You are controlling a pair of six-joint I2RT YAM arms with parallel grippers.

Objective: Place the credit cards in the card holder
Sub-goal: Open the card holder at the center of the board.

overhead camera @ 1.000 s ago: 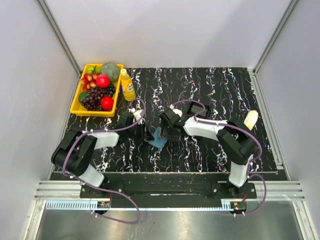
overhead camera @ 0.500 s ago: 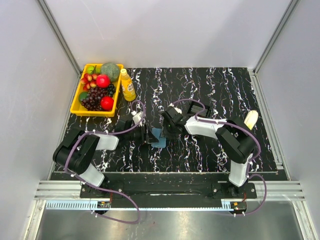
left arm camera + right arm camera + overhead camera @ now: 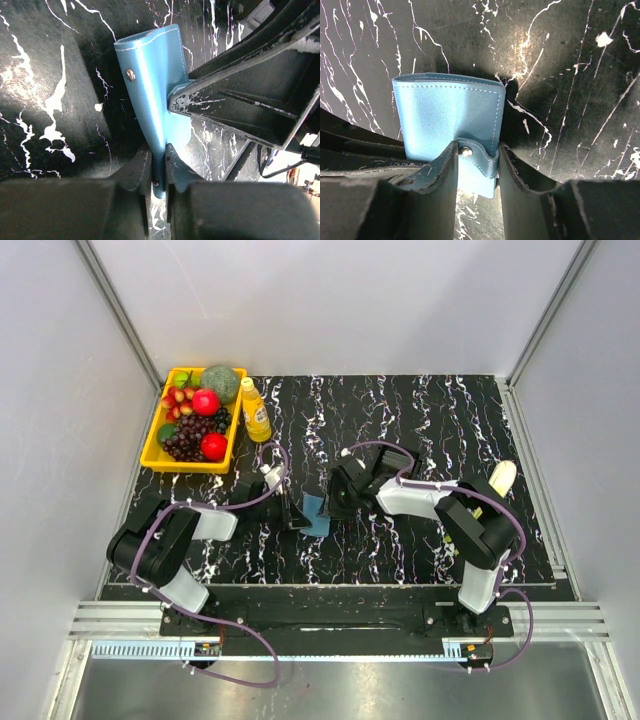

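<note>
The card holder (image 3: 316, 514) stands on edge on the black marbled tabletop (image 3: 420, 420), caught between the two arms. The left gripper (image 3: 292, 512) is on its left side and the right gripper (image 3: 338, 502) on its right, both touching it. From overhead only a small blue sliver shows between the two dark heads, and how either pair of jaws stands cannot be read there. The left wrist view settles the left side: the left gripper (image 3: 158, 166) is closed almost fully, its fingers (image 3: 135, 170) pinching the thin near edge of the card holder (image 3: 155, 80). The card holder rises away from them with a metal stud (image 3: 130, 75) on its face, and the right gripper (image 3: 240, 100) presses against its far right flank. The right wrist view shows what the others hide: the card holder (image 3: 445, 110) is folded shut, stitched edge uppermost. Its snap strap (image 3: 477, 157) sits between the fingers (image 3: 440, 175) of the right gripper (image 3: 477, 165), which are drawn in against both sides of that strap. The left gripper (image 3: 350, 145) crowds in from the card holder's left. Well away to the card holder's far left lies a yellow tray (image 3: 190, 467) of fruit (image 3: 206, 402), with a bottle (image 3: 255, 410) just beside the tray. A pale yellow object (image 3: 502, 478) lies well to the card holder's right, past the right arm
</note>
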